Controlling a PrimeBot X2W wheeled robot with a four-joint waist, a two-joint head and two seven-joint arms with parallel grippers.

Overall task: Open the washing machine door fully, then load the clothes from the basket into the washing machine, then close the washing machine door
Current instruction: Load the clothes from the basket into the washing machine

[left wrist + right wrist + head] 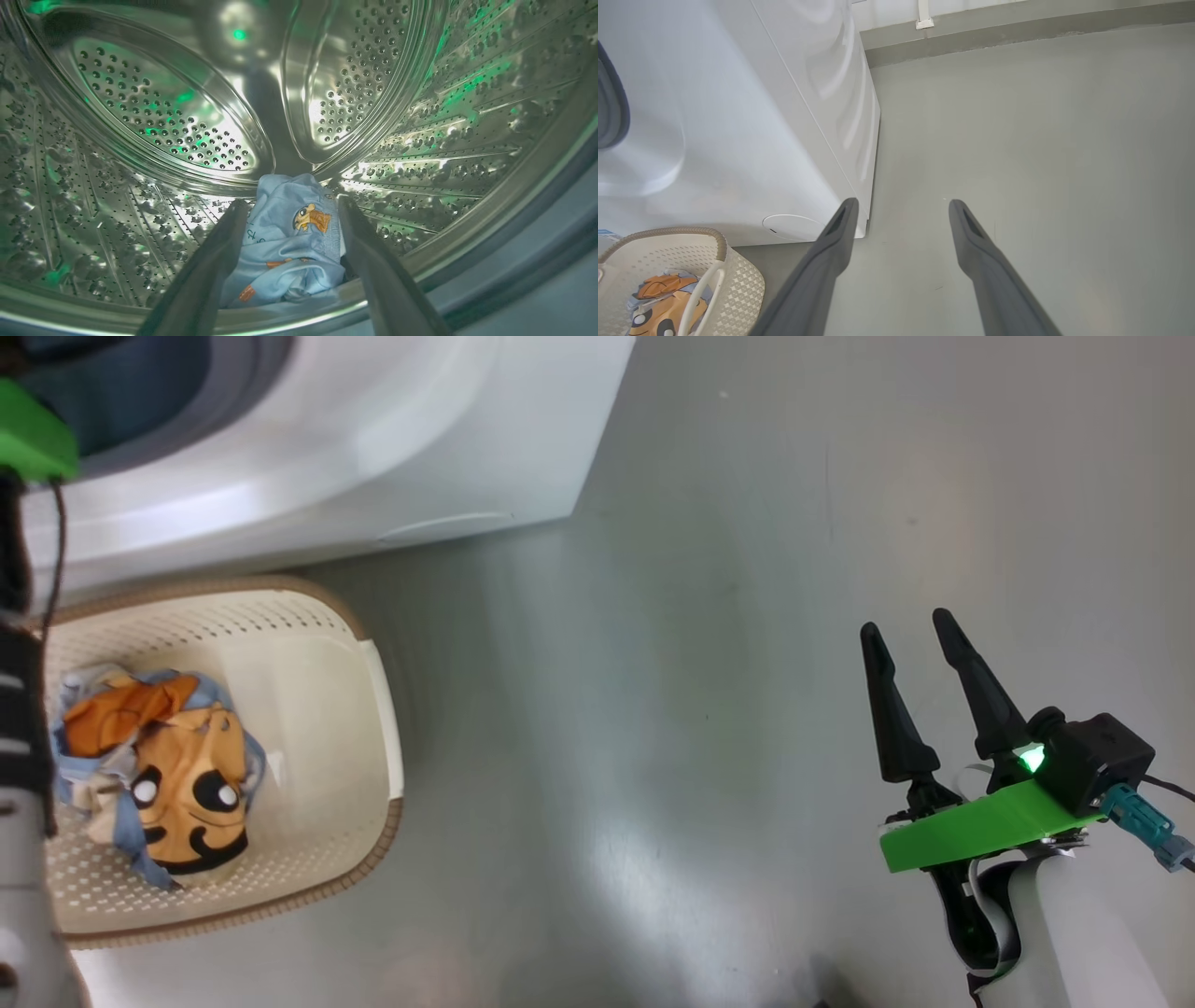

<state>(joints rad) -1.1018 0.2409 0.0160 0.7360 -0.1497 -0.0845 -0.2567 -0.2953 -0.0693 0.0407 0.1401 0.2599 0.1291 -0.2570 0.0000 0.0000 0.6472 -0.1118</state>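
My left gripper (292, 201) reaches inside the steel drum (163, 116) of the washing machine (373, 429), fingers spread open. A light blue garment (285, 242) with a cartoon print lies on the drum's bottom between the fingers, not clamped. The cream basket (308, 709) stands on the floor right in front of the machine, with orange and blue clothes (187, 775) bunched at its left side. My right gripper (906, 623) hovers open and empty over bare floor far to the right. The right wrist view has that right gripper (902, 202), the basket (742, 280) and the machine's side (738, 116). The washing machine door is out of view.
My left arm (19, 709) runs up the head view's left edge over the basket toward the drum opening. The grey gasket (537, 261) rings the drum mouth. Grey floor (700, 709) stretches right of the machine to a wall base (1017, 32).
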